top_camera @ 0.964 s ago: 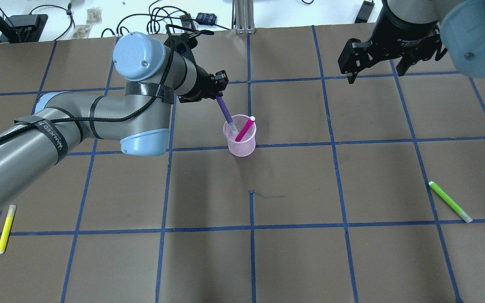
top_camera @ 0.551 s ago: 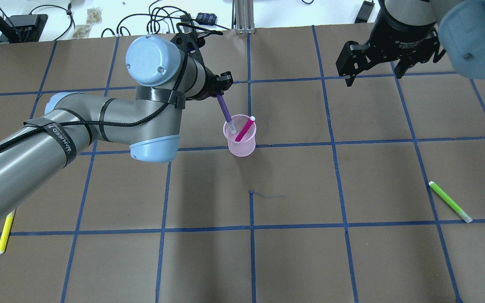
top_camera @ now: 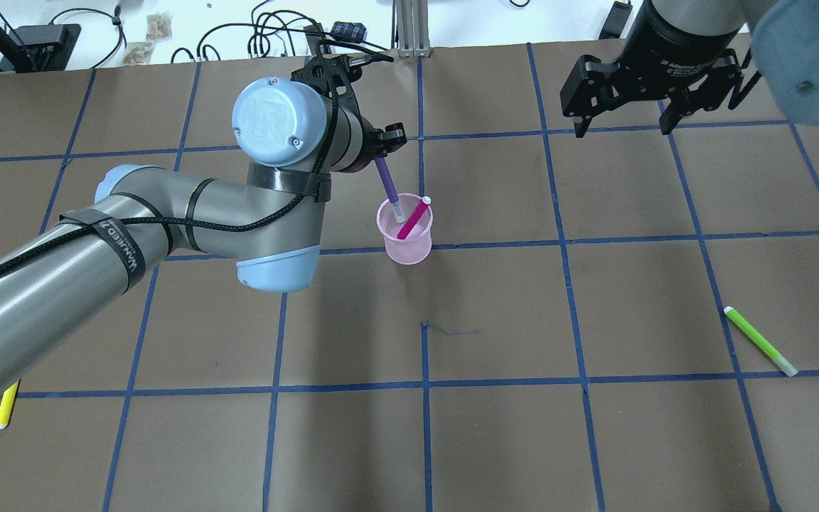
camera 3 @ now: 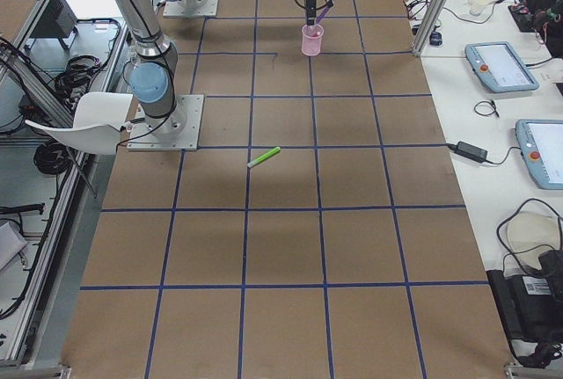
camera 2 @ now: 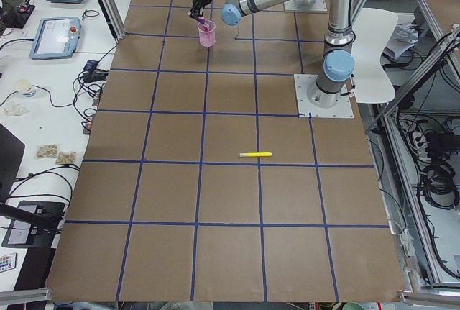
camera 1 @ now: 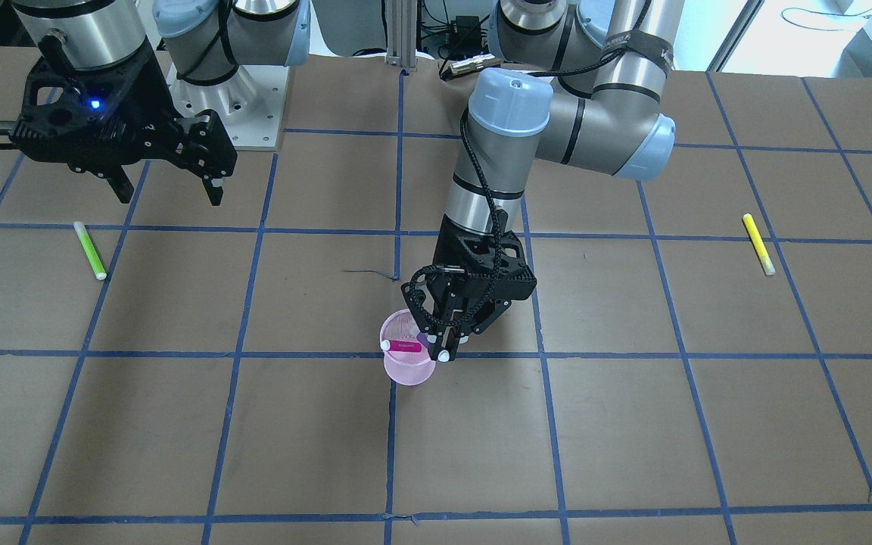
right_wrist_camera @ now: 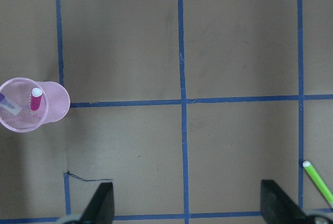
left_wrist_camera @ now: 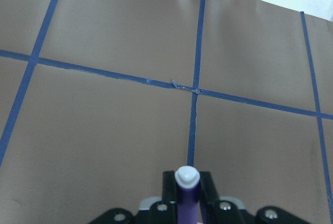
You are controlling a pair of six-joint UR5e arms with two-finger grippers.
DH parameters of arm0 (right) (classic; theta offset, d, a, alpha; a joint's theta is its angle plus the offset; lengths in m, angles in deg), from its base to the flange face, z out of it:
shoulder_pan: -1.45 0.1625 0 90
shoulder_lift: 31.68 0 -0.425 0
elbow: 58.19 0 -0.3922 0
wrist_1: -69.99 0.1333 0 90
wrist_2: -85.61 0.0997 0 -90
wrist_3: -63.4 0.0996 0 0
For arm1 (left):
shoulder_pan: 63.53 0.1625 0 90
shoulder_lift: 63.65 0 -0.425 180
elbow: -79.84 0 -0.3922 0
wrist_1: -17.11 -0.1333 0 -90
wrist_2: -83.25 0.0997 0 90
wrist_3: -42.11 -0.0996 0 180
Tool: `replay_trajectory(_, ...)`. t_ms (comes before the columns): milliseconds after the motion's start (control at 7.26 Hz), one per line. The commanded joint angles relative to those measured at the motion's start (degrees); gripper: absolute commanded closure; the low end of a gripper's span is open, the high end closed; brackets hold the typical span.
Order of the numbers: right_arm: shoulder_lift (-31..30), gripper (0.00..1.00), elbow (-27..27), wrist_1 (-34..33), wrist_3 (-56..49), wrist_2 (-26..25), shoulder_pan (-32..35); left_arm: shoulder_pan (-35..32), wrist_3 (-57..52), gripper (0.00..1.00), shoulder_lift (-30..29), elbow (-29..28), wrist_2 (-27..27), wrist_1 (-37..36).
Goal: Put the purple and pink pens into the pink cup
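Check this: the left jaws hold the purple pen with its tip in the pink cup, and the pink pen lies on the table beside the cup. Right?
Not quite. The pink pen leans inside the pink cup, not on the table, as the overhead exterior view shows. The left jaws do hold the purple pen, tip in the cup.

Table [top_camera: 495,441]: cup [top_camera: 409,250], yellow pen [camera 1: 758,244], green pen [top_camera: 761,341]

The tabletop [top_camera: 594,441] was brown, crossed by a blue tape grid. The pink cup [top_camera: 409,250] was translucent. The purple pen [top_camera: 385,179] and pink pen [top_camera: 414,217] were white-tipped. The green marker [top_camera: 760,340] and yellow marker [camera 1: 758,244] were fluorescent.
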Motion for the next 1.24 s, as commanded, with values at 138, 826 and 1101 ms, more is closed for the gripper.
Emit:
replay_trajectory(138, 0.0, 0.0, 0.04, 0.09, 0.86, 0.18, 0.07, -0.53, 0.43, 1.0, -1.47, 0.47, 0.06, -0.1)
replay_trajectory(826, 0.27, 0.0, -0.22, -0.09, 1.12, 0.27, 0.07, -0.71, 0.79, 0.13, -1.83, 0.91, 0.06, 0.17)
replay_trajectory(1101, 0.27, 0.0, -0.31, 0.0, 1.12, 0.18, 0.07, -0.1, 1.05, 0.05, -0.87, 0.04, -0.46, 0.43)
